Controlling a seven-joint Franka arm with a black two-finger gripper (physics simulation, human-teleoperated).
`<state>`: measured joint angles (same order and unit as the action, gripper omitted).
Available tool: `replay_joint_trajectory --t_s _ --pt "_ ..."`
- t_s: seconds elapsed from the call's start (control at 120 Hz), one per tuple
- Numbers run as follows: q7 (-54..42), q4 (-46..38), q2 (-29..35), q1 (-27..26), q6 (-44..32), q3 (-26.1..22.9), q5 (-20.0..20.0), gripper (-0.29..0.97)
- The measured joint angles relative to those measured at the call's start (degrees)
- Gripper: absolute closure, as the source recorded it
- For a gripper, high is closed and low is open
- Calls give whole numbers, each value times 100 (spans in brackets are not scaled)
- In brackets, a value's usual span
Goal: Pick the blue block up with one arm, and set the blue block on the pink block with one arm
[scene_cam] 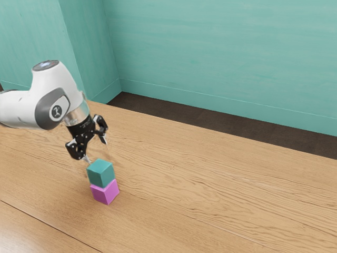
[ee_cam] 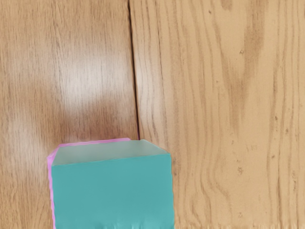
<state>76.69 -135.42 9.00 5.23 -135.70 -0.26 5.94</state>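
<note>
The blue block [scene_cam: 100, 173], teal in shade, sits on top of the pink block [scene_cam: 105, 192] on the wooden table [scene_cam: 221, 179]. My gripper [scene_cam: 96, 149] hovers just above the stack, a little toward the exterior view's left. It is open and its fingers hold nothing. In the wrist view the blue block [ee_cam: 112, 191] lies right under my hand. A thin strip of the pink block [ee_cam: 50, 191] peeks out along two of its edges, so the stack is slightly offset.
Teal walls [scene_cam: 221, 47] and a dark floor strip [scene_cam: 226, 124] lie beyond the table's far edge. Bare wood stretches to the exterior view's right of the stack.
</note>
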Motion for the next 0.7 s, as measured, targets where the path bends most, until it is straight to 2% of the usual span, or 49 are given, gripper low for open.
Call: replay_joint_trajectory --t_s 0.058,0.1,0.15,0.217,0.292,0.375,0.7 --pt "5 237 564 49 158 9 -233 6" --pt "44 1278 647 154 639 12 -314 5" --pt "139 2849 549 346 1618 -14 -363 4" --pt "254 3611 580 600 2754 -38 -481 3" --pt "368 3820 518 880 3620 -51 -434 2" --pt "480 3807 486 954 4035 -119 -409 1" --pt "794 3707 492 940 4633 -165 -467 0"
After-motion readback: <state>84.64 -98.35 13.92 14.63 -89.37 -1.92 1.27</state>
